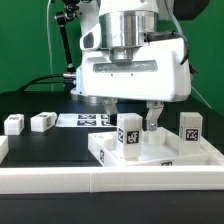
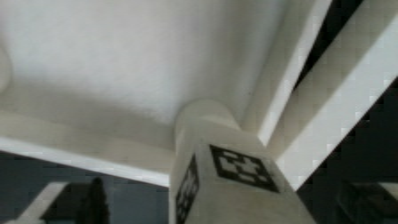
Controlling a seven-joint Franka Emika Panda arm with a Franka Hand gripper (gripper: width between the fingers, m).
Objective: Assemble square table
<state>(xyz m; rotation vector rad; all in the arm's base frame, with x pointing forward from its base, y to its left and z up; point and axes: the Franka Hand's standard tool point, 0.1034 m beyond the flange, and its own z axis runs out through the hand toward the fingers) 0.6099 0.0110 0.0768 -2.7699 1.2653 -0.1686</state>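
Observation:
The square table's white slab (image 1: 165, 157) lies rim up at the exterior view's right. Two tagged white legs stand upright on it, one (image 1: 129, 135) near its front left corner and one (image 1: 190, 127) at its right. My gripper (image 1: 131, 117) hangs open over the first leg, a finger on each side, with a little room between each finger and the leg. In the wrist view that leg (image 2: 224, 160) rises from the slab's floor (image 2: 125, 80) beside the raised rim (image 2: 299, 90), between my gripper's (image 2: 214, 208) dark fingers (image 2: 68, 203). Two more legs (image 1: 13, 124) (image 1: 41, 121) lie loose at the left.
The marker board (image 1: 85, 121) lies flat on the black table behind the slab's left corner. A long white border wall (image 1: 100, 182) runs along the front edge. Black posts and cables stand at the back left.

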